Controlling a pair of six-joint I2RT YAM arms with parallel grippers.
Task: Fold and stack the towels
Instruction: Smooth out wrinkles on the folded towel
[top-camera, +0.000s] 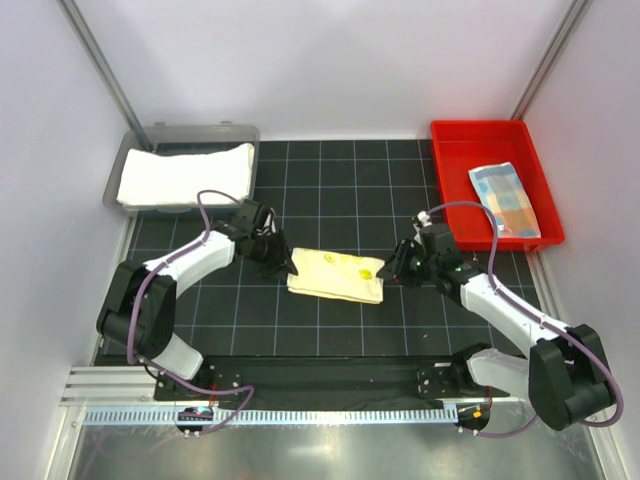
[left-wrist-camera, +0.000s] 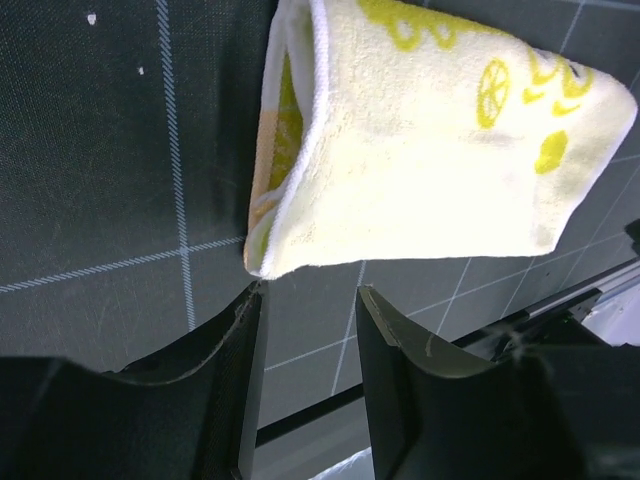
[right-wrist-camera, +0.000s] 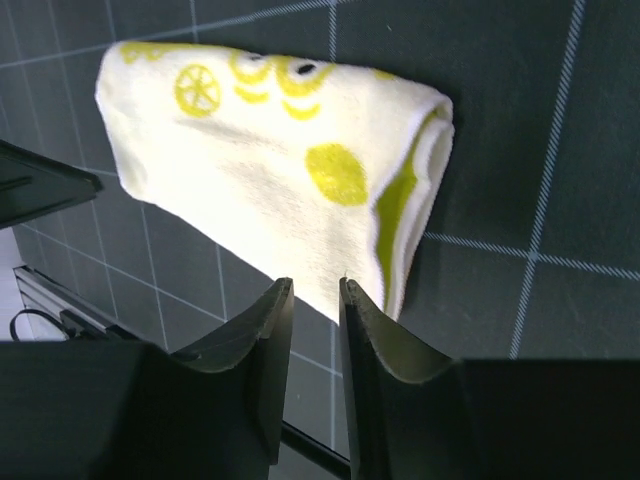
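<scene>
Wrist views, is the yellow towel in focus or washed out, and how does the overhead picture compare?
Left wrist: yellow towel bright, slightly washed out, print legible; left end effector an underexposed dark shape. Right wrist: towel sharp, lemon print crisp; right end effector equally dark. Top external: even light, white towel nearly blown out.

On my right wrist feed I see the pale yellow towel (right-wrist-camera: 260, 190) lying folded on the dark gridded surface (right-wrist-camera: 520, 120), lemon slices and yellow blobs printed across its top. Its folded layers show at the right end, edged in white. My right hand (right-wrist-camera: 314, 290) sits at the towel's near edge, its two dark fingers (right-wrist-camera: 265, 370) parted by a narrow gap with nothing pinched between them. I can't tell whether the tips touch the cloth.
</scene>
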